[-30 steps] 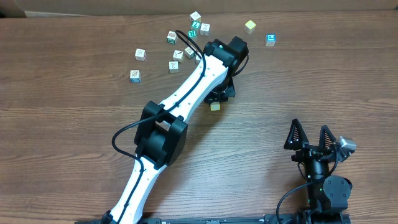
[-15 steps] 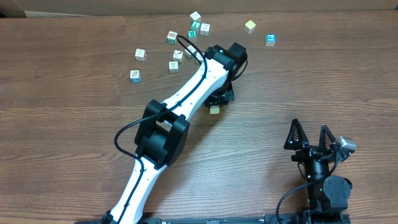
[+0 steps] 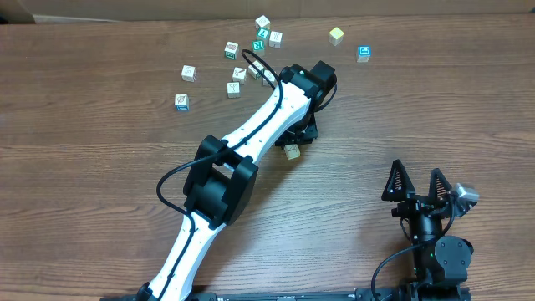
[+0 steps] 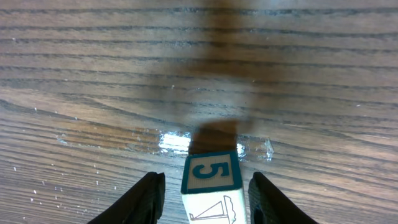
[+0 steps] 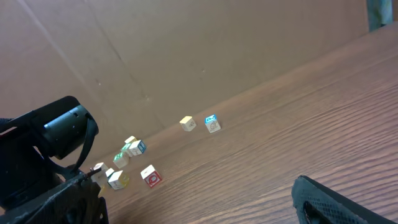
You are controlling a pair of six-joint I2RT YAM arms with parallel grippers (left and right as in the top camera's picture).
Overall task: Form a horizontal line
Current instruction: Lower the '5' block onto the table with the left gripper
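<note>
One pale wooden cube marked 5 (image 4: 211, 177) stands between parted left jaws (gaps each side), bare brown bench (image 3: 100, 184) around. White left arm (image 3: 251, 134) reaches diagonally; right jaws gape.

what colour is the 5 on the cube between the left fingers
Blue, with a blue border, on the cube; the left wrist view shows it best.

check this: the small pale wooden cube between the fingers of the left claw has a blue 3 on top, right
No, the small pale wooden cube between the fingers of the left claw has a blue 5 on its side, not 3; the left wrist view shows it.
</note>
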